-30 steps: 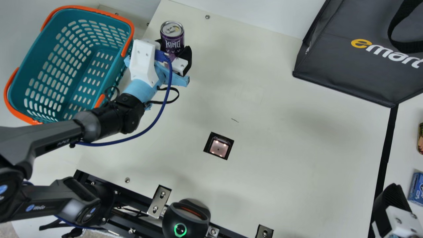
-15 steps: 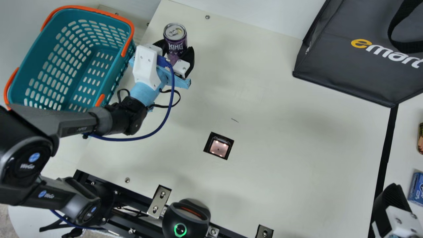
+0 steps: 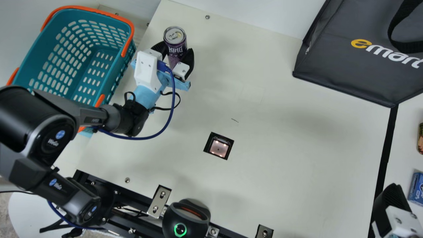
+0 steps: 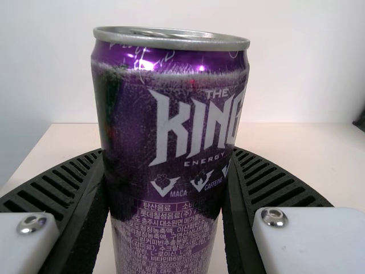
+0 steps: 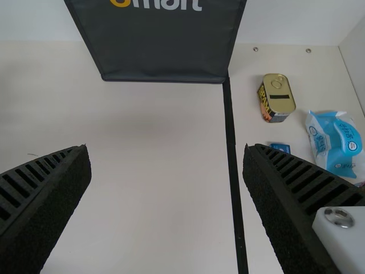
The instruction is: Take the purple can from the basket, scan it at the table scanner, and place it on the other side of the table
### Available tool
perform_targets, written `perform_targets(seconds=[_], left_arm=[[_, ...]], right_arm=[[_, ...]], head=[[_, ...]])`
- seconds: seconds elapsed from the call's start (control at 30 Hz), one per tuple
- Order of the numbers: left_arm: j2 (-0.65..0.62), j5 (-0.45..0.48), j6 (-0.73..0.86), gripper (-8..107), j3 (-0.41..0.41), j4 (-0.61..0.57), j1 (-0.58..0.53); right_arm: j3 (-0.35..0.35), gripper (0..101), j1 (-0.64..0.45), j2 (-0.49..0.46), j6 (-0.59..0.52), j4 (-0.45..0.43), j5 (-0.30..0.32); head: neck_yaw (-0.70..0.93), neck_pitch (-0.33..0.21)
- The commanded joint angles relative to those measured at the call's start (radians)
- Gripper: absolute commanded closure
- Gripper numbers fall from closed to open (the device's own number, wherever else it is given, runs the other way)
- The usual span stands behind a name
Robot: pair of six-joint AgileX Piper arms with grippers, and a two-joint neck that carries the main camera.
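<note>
In the main view my left gripper point(image 3: 175, 61) is shut on the purple can point(image 3: 176, 43), holding it upright just right of the teal basket point(image 3: 115, 74). The left wrist view has the can point(image 4: 171, 114) squeezed between both fingers of my left gripper point(image 4: 165, 200), its lower end cut off by the view's edge. The table scanner point(image 3: 218, 147) is a lit square window in the middle of the table. At the main view's lower right corner is part of my right gripper point(image 3: 391, 201); in the right wrist view my right gripper point(image 5: 168, 188) stands wide apart with nothing between its fingers.
A dark bag point(image 3: 350, 62) stands at the upper right. Beyond the black strip point(image 3: 385, 158) at the right are a square food tin point(image 5: 278, 97), a blue box point(image 3: 417, 187) and a blue-white packet point(image 5: 336, 142). The round black device point(image 3: 186, 218) sits at the near edge.
My left gripper has carried the purple can slightly right and nearer, away from the basket, while the left arm's upper links swung inward. The right gripper has kept still.
</note>
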Motion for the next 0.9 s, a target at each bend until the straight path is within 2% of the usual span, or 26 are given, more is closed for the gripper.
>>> perform_targets(seconds=[0.0,0.37,0.63,0.87], left_arm=[[0.013,-0.011,-0.002,107,-0.008,0.001,0.003],[0.069,-0.011,0.003,107,-0.091,0.001,0.007],[0.101,-0.011,-0.001,107,-0.113,0.001,0.006],[0.107,-0.011,-0.011,83,-0.115,-0.003,0.009]], right_arm=[[0.000,6,0.000,0.000,0.000,0.000,0.000],[0.000,6,0.000,0.000,0.000,0.000,0.000],[0.000,6,0.000,0.000,0.000,0.000,0.000],[0.000,6,0.000,0.000,0.000,0.000,0.000]], head=[[0.002,-0.027],[0.002,-0.027],[0.002,-0.027],[0.002,-0.027]])
